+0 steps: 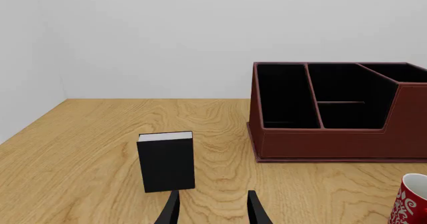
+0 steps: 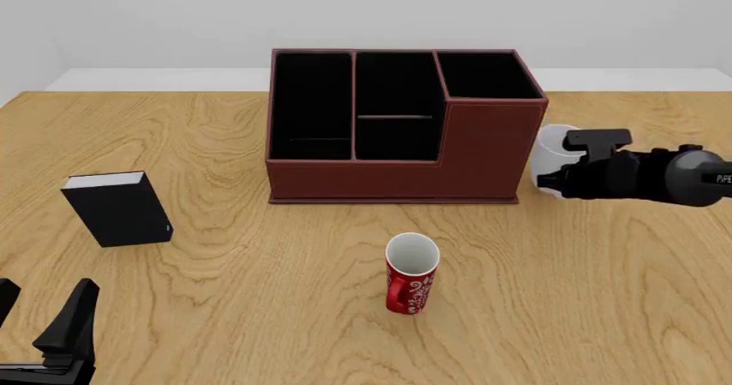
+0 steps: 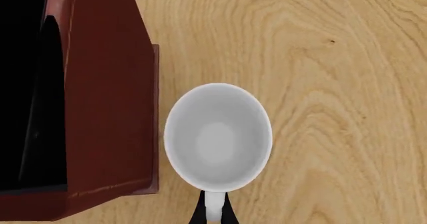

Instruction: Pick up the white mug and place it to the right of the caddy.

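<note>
The white mug (image 2: 554,147) stands upright just right of the caddy (image 2: 395,128), close to its tall-walled section but apart from it. In the right wrist view I look straight down into the mug (image 3: 217,134), with the caddy (image 3: 100,99) beside it. My right gripper (image 3: 213,215) is above the mug, its two dark fingers closed on the mug's handle; in the front view the right gripper (image 2: 561,179) partly hides the mug. I cannot tell whether the mug rests on the table. My left gripper (image 1: 212,211) is open and empty, low at the near left (image 2: 51,333).
A small black book (image 2: 117,208) with white pages stands at the left, just ahead of my left gripper (image 1: 167,160). A red patterned mug (image 2: 411,275) stands in front of the caddy, and its edge shows in the left wrist view (image 1: 410,200).
</note>
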Robot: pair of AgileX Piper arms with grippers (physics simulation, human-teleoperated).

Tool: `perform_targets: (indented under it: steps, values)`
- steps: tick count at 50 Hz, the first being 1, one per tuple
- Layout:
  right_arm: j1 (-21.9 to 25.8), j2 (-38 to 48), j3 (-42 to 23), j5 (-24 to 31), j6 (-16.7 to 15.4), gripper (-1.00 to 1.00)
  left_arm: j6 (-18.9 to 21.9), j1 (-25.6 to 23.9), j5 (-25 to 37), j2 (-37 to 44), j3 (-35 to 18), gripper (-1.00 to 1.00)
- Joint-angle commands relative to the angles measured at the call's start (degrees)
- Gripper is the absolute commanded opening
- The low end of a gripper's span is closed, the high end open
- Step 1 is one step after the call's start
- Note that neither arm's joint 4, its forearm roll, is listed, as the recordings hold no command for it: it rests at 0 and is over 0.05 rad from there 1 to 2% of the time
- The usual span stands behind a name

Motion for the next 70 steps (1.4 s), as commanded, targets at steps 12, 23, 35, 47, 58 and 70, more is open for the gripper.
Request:
perform_targets:
  steps: [12, 23, 35, 47, 58, 70]
  values:
    - [0.1, 2.35, 0.12, -1.22, 0.4, -1.0, 0.0, 0.0, 0.0, 0.0, 0.0, 1.0]
    - [0.17, 2.04, -0.17, -1.07, 0.47, 1.0, 0.0, 0.0, 0.0, 0.0, 0.0, 1.0]
    - [-0.04, 1.55, -0.19, -0.84, 0.7, 1.0, 0.0, 0.0, 0.0, 0.0, 0.0, 1.0]
    - [-0.16, 0.96, 0.21, -0.92, 1.01, 1.0, 0.0, 0.0, 0.0, 0.0, 0.0, 1.0]
    - [-0.8, -1.22, 2.05, -1.5, 0.9, 1.0, 0.0, 0.0, 0.0, 0.0, 0.0, 1.0]
    - [-0.2, -2.51, 3.76, -2.35, 2.14, 1.0, 0.0, 0.0, 0.0, 0.0, 0.0, 1.0]
